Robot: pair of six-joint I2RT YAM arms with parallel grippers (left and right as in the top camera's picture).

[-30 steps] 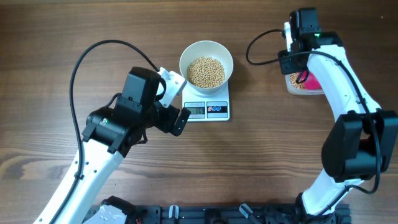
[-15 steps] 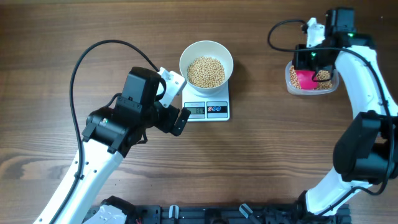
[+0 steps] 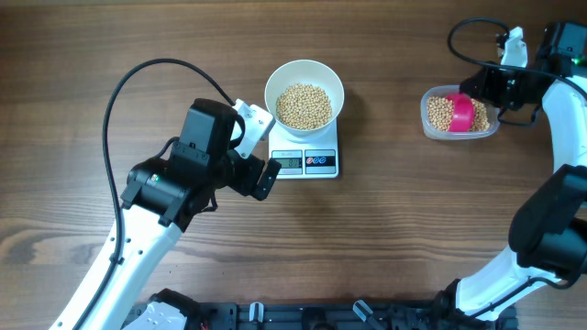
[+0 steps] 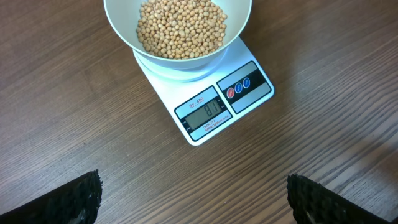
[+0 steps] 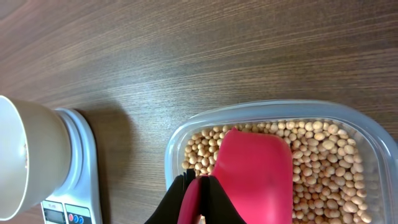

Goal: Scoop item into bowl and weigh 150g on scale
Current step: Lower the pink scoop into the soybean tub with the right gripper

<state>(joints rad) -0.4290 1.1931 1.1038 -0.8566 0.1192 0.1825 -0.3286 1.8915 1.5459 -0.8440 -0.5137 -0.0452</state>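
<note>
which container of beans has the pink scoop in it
The clear rectangular plastic tub at the table's right side: the pink plastic scoop is in it, among its beans. The round glossy white bowl on the white scale holds only beans.

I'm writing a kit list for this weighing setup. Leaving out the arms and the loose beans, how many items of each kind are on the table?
white bowl: 1
digital scale: 1
clear plastic tub: 1
pink scoop: 1
Total: 4
</note>
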